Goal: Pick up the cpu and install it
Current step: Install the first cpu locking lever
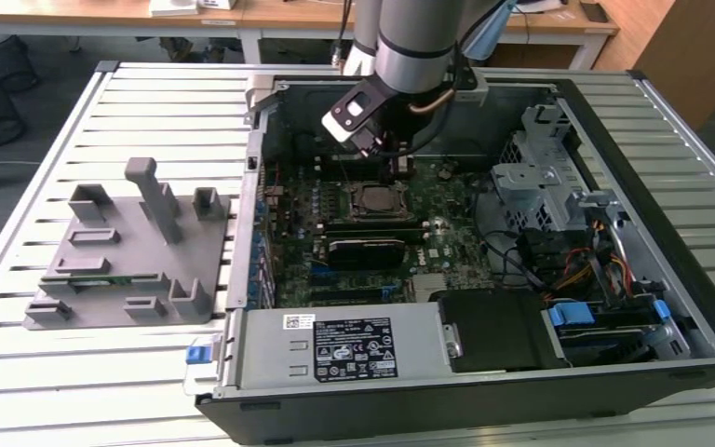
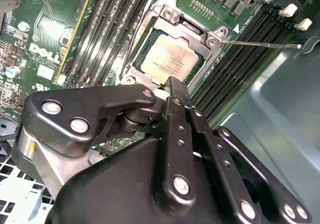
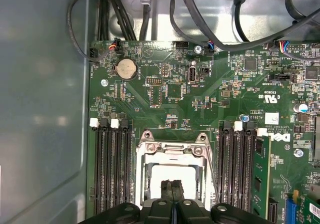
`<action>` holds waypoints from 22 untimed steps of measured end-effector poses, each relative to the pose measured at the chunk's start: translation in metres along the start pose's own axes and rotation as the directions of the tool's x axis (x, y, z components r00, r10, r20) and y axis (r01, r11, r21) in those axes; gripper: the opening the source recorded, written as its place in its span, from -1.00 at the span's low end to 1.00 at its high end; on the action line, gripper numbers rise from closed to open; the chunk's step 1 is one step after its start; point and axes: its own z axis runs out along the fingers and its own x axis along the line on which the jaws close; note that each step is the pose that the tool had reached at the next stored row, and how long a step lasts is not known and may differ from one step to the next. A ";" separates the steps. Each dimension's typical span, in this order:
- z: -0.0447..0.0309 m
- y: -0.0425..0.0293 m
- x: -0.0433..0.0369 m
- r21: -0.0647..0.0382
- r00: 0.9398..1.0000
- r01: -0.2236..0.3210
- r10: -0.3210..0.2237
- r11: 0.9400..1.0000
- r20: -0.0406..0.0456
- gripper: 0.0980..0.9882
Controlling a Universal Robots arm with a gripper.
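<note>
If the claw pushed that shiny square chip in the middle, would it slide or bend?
Probably neither. The cpu is a flat plate with a metal top, so it likely stays stiff. It sits inside the socket frame, which should stop sliding. Flat and low, it looks unlikely to roll or tip.

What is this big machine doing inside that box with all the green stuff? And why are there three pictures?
The grey tube is a robot arm. It reaches into an open computer lying on a slatted table. A grey holder sits beside it on that table. The exterior view looks from outside; both wrist views come from cameras riding on the arm. The green board is the computer's main board. The shiny square is the cpu, lying in its socket. The black gripper, the arm's hand, hangs right over it, fingers shut, holding nothing.
</note>
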 end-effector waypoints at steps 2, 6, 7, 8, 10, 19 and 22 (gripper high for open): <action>-0.0006 0.0000 0.0000 0.000 1.000 0.000 0.000 1.000 0.000 -0.97; -0.0015 0.0000 0.0001 0.000 1.000 0.000 0.000 1.000 0.000 -0.97; -0.0017 0.0000 0.0001 0.000 1.000 0.000 0.000 1.000 0.000 -0.97; -0.0020 0.0000 0.0002 0.000 1.000 0.000 0.000 1.000 0.000 -0.97; -0.0027 -0.0001 0.0002 0.000 1.000 0.000 0.000 1.000 0.000 -0.97; -0.0061 -0.0001 0.0005 0.000 1.000 0.000 0.000 1.000 0.000 -0.97; -0.0070 -0.0001 0.0006 0.000 1.000 0.000 0.000 1.000 0.000 -0.97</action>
